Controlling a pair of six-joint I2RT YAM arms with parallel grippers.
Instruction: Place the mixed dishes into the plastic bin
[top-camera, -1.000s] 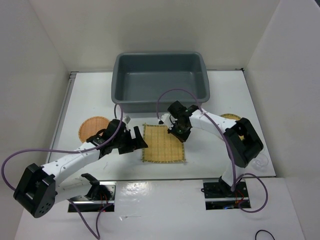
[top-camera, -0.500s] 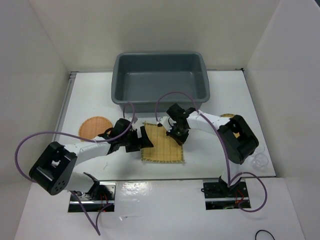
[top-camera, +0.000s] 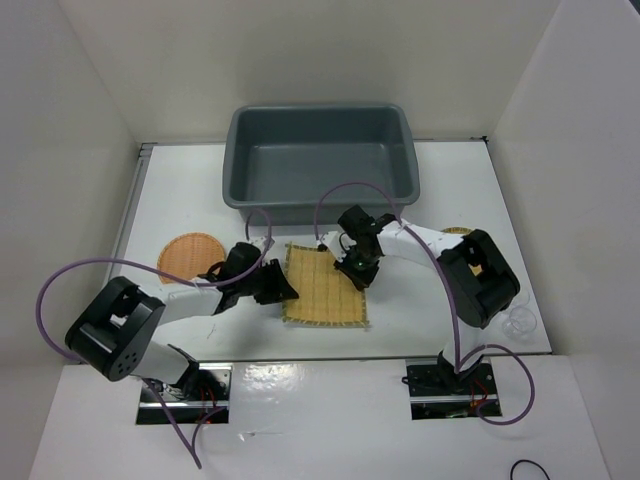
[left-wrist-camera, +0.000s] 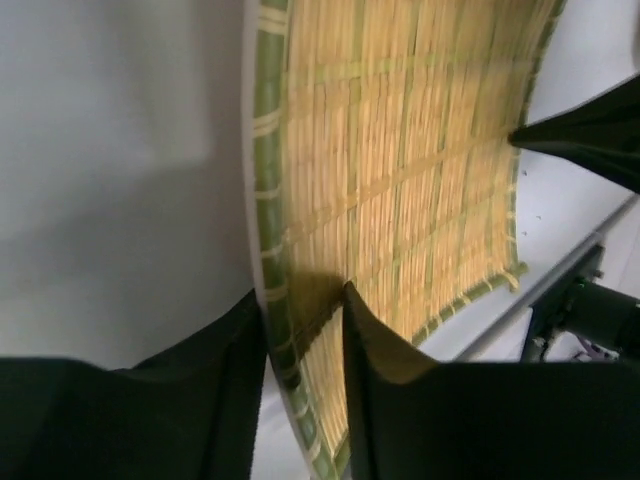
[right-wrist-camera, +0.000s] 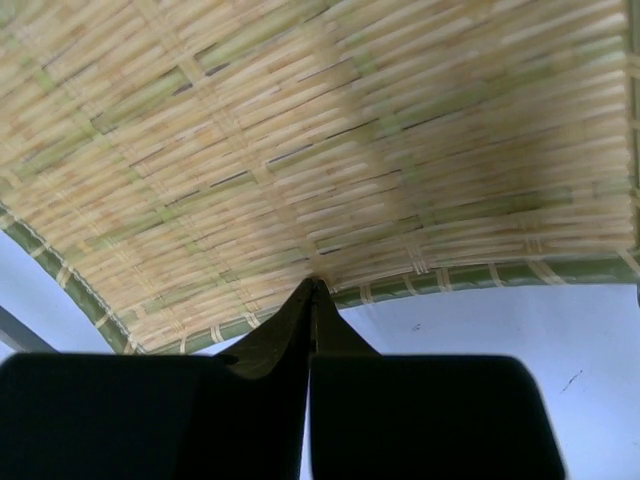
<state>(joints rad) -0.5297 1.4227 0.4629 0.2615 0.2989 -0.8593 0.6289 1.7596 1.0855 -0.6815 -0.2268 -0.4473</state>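
Observation:
The square yellow slatted mat (top-camera: 325, 292) lies on the white table in front of the plastic bin (top-camera: 232, 180). My left gripper (top-camera: 284, 290) straddles the mat's left edge; in the left wrist view its fingers (left-wrist-camera: 305, 300) close on the green-edged border of the mat (left-wrist-camera: 420, 170), which is lifted slightly. My right gripper (top-camera: 355, 268) is shut, and its tips (right-wrist-camera: 311, 285) press on the mat (right-wrist-camera: 320, 130) just inside its border. An orange-brown round disc (top-camera: 190, 255) lies at the left. A paler yellow disc (top-camera: 462, 233) peeks out behind the right arm.
White walls enclose the table on three sides. The bin stands at the back centre and holds nothing. A small clear object (top-camera: 518, 322) sits near the right front edge. The arm mounts (top-camera: 185, 390) are at the near edge.
My left gripper has moved right to the mat's left edge and closed from wide open onto it. The right gripper has stayed shut on the mat's right part.

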